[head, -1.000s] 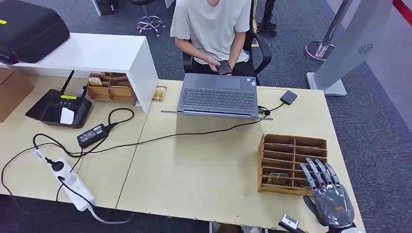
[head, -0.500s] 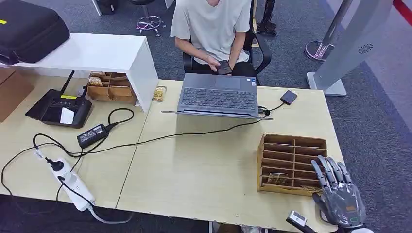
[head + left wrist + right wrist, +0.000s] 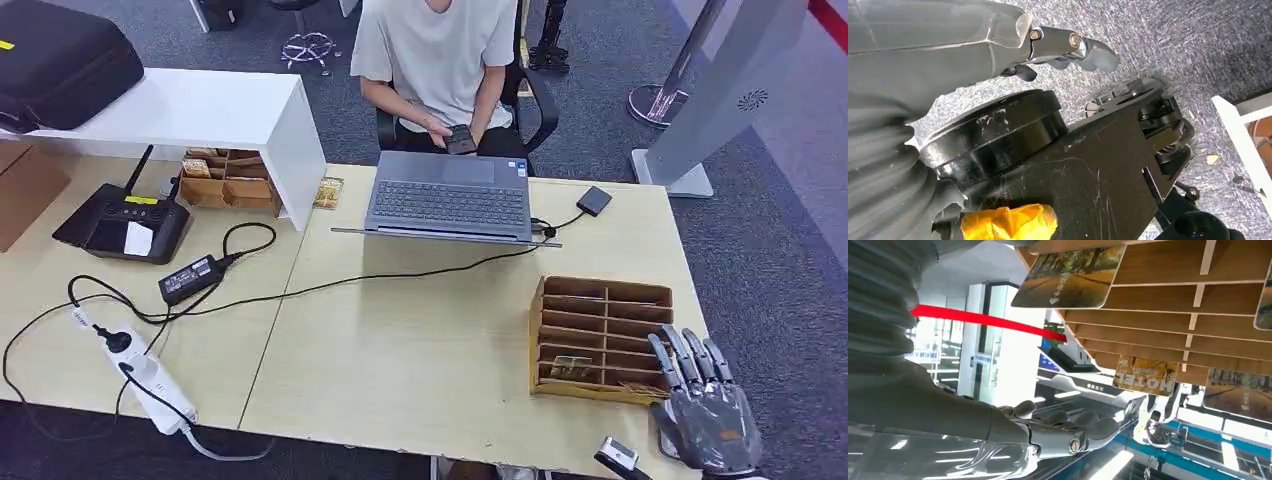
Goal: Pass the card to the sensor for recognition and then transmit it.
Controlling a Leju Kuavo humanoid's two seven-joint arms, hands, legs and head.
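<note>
At the lower right of the head view, the right hand is hovering over the table's front corner, its fingers lying extended and slightly apart, gripping nothing. They are reaching the near edge of the wooden card rack. A card is sitting in a front slot of that rack, left of the hand. In the left wrist view, the left hand is hanging over grey carpet, fingers extended, holding nothing. Farther up, a laptop is lying open, with the small black sensor at its right. Beyond, a person is sitting, holding a phone.
</note>
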